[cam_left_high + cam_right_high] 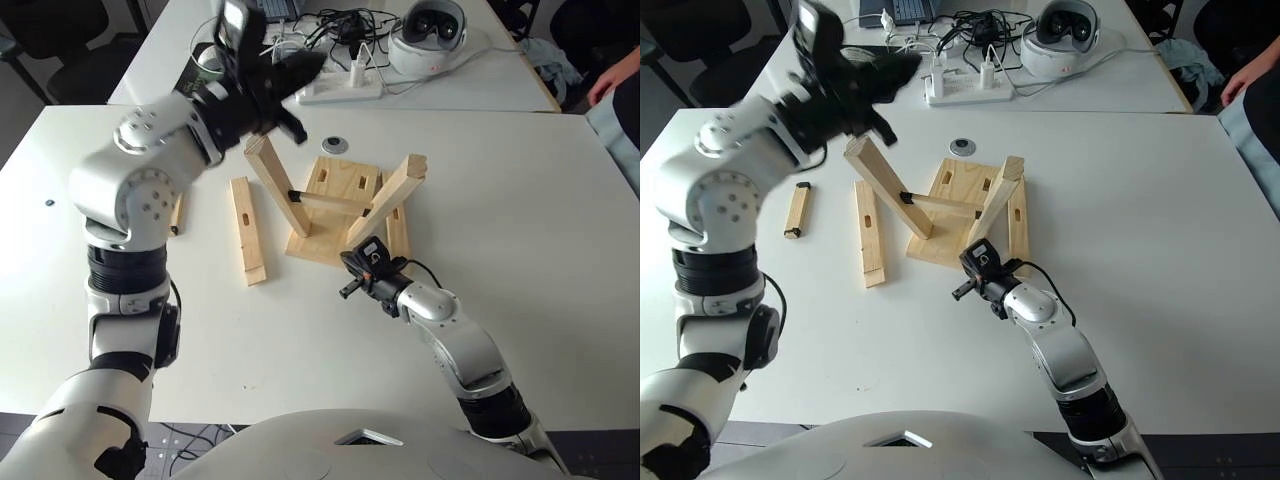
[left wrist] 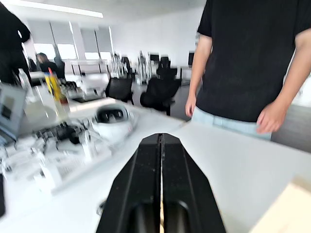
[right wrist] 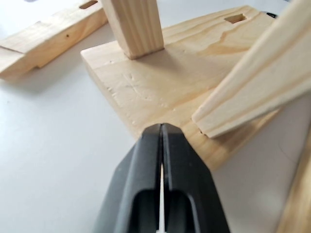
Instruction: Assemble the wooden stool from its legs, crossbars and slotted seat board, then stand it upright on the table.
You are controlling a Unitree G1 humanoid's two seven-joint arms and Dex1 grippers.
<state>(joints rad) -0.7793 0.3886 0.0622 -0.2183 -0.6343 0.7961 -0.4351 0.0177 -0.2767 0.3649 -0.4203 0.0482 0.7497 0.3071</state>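
Seat board (image 1: 328,242): flat at mid-bench (image 1: 520,200), well apart from every edge.
Standing legs: left leg (image 1: 277,185) and right leg (image 1: 392,192), both tilted in their slots, with the crossbar (image 1: 335,203) spanning between them.
Loose legs: left loose leg (image 1: 248,230) lies just left of the board; right loose leg (image 1: 1018,225) lies along its right side.
Right end effector (image 3: 162,131): closed, empty, at the board's near edge.
Left end effector (image 2: 162,145): closed, empty, raised above the left leg's top.
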